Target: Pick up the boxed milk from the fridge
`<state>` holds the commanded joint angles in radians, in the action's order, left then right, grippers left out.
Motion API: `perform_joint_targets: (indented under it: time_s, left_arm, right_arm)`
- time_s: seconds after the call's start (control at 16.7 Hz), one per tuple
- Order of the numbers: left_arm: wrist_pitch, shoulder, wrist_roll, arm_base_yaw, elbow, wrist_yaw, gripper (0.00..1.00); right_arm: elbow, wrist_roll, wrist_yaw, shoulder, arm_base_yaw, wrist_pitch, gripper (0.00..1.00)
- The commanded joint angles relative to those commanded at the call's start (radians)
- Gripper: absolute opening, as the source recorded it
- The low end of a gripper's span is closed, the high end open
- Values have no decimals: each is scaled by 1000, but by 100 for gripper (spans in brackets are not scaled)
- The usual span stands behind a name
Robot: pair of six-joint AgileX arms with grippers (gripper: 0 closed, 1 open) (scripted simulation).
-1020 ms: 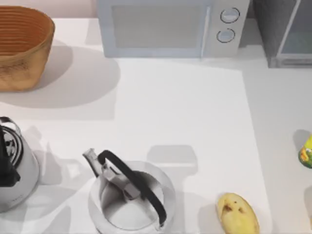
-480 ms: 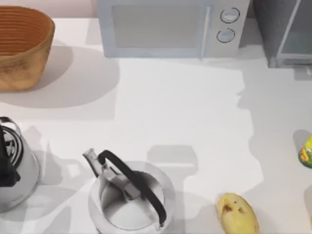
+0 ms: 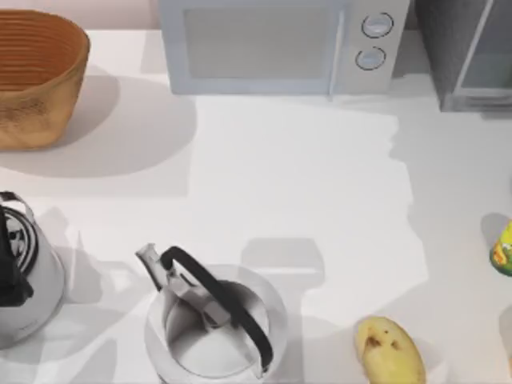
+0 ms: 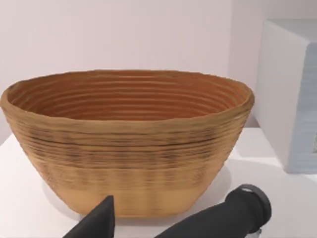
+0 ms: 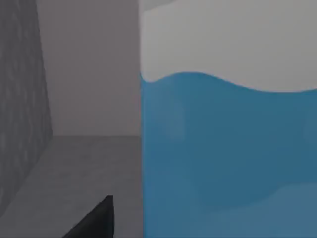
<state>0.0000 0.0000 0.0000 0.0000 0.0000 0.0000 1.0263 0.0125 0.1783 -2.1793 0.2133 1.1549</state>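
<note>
Inside the fridge (image 5: 25,99), a dark grey boxy cabinet with a pale grey framed translucent door, the boxed milk (image 5: 228,158) stands upright on the grey shelf floor. It is a tall carton with a white top and sky-blue sides under a white wave. The right wrist view sees it from very close, with the cabinet's side wall just beside it. The right gripper (image 5: 99,218) shows as one dark tip low against the carton's near edge. Whether it is spread, pressed together or pinching the carton cannot be told.

From above, the fridge (image 3: 448,48) sits at the table's far right corner, next to the white microwave with two round knobs (image 3: 272,44). A second ago the shaded strip on the white table (image 3: 304,184) had a straight edge. Now a ragged shadow bulges leftward below the fridge, much as it did half a second ago but drawn in a little. That suggests the right arm has swung in over that side and is settling, so I judge the reach nearly done, with the grasp and lift not yet made.

The left gripper (image 4: 96,220) is parked facing the ribbed brown woven basket (image 4: 129,144), and its state cannot be told either. Everything else on the table lies as before
</note>
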Motion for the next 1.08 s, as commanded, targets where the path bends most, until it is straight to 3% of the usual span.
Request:
perform_joint_targets:
  time_s: [0.24,0.54,1.08]
  left_arm:
    - [0,0,0,0,0,0,100]
    - [0,0,0,0,0,0,100]
    - [0,0,0,0,0,0,100]
  right_arm:
    - [152,-1,-17,-73,-16,-75,100]
    - [172,-1,-19,-83,-18,-89,100]
    - [172,-1,-19,-83,-18,-89,32]
